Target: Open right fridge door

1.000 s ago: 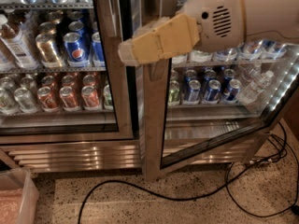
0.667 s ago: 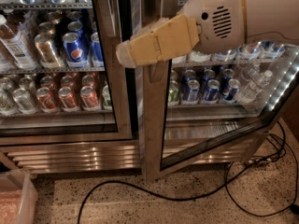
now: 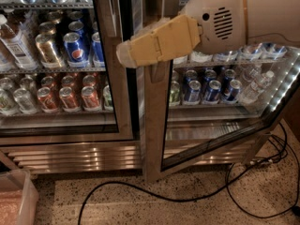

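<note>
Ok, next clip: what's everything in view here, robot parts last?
right fridge door: one, steel frame with glass, centre-right, standing partly open
left fridge door: one, steel and glass, left, closed
blue cans: several, left fridge's middle shelf; more behind the right door's glass
red cans: several, left fridge's lower shelf
cable: one, black, on the speckled floor
bin: one, pinkish, bottom-left corner
arm: one, white, top right
gripper: one, tan, at the right door's left edge

Tan, blocky end effector at upper centre; rounded off-white arm housing behind, with slotted vent and dark round hole.
</note>
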Action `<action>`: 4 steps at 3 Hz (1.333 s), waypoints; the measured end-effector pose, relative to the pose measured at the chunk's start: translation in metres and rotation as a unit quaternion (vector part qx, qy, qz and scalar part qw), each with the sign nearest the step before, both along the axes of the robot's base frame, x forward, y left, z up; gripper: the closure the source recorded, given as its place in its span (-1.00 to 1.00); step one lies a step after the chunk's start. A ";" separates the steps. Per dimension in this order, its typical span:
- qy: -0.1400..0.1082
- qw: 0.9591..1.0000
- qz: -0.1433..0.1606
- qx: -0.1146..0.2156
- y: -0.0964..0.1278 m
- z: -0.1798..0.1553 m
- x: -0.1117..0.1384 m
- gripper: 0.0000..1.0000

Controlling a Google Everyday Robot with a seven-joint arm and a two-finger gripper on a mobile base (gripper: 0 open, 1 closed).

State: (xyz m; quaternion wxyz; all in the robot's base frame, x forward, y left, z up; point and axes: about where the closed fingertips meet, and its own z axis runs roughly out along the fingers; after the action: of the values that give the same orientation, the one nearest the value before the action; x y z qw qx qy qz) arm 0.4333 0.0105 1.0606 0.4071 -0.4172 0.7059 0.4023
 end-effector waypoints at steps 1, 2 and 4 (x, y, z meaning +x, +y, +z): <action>0.000 1.000 0.000 0.000 0.000 0.000 0.000 -1.00; -0.003 1.000 -0.006 -0.002 -0.001 -0.001 -0.001 -1.00; -0.005 1.000 -0.013 -0.005 -0.001 -0.001 -0.005 -1.00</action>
State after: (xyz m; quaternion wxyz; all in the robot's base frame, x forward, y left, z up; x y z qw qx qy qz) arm 0.4288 0.0094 1.0596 0.4139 -0.4121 0.7110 0.3917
